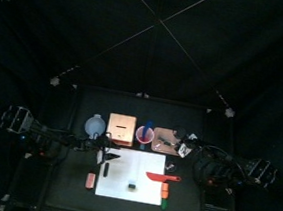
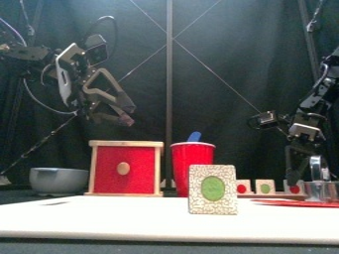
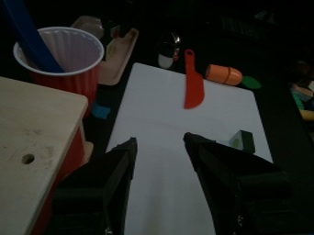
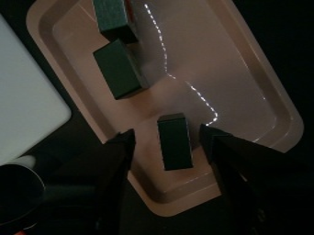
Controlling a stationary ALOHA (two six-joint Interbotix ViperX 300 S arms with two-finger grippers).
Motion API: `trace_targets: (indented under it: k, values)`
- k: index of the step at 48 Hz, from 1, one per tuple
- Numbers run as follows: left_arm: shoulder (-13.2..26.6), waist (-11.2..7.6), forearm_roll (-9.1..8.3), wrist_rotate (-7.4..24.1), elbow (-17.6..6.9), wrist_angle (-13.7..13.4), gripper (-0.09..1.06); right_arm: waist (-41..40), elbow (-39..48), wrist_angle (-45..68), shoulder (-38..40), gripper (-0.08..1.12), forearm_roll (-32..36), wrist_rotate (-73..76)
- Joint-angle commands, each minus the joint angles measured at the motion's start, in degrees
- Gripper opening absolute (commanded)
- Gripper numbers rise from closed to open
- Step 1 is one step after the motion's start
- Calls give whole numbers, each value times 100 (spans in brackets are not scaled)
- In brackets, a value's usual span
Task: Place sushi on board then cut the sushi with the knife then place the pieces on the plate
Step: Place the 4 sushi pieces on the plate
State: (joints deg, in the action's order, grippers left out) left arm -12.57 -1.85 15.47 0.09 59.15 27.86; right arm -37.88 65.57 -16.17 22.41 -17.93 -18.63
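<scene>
The white cutting board point(image 1: 135, 167) is laid at the middle of the table point(image 1: 63, 191). One dark green sushi block point(image 2: 212, 189) is stood upright near the board's front edge, w/ its green-centred face turned to the front. A red toy knife point(image 3: 193, 81) is laid flat near the board's right edge. The flat pink tray point(image 4: 245, 73) is set by the board's back right corner, w/ three more green blocks laid on it. The right gripper point(image 4: 166, 135) is held low over the tray. Its jaws are spread on both sides of the end block point(image 4: 174, 151) near one end of the tray, w/ a gap left on each side, so nothing is gripped. The other two blocks point(image 4: 120, 69) are laid further along the tray. The left gripper point(image 3: 160, 140) is held up over the board's left part, jaws apart & empty. A red cup point(image 2: 192, 167) w/ a blue toy knife point(image 2: 195, 137) in it is stood behind the board's back edge. A pale wooden box w/ a red drawer front point(image 2: 125, 168) is stood just left of the cup. A blue-grey bowl point(image 2: 58, 179) is set at the table's back left.
</scene>
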Motion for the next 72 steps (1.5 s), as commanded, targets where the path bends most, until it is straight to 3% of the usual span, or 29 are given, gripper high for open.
trace_targets:
  k: [1,14,24,49,72]
  values:
    - [-70,-9,9,0,-114,44,83,62,-176,-132,378,94,-79,0]
    - [-70,-9,0,0,-132,44,83,1679,-712,-308,1143,94,-492,0]
    - [-62,9,9,-9,-141,44,83,3067,-1151,369,1020,94,-896,9]
    - [-70,26,0,0,-149,53,83,5089,-1890,1951,-1063,95,-2065,0]
    - [-53,18,9,0,-105,44,83,5291,-2672,2206,-2558,95,-2426,-9]
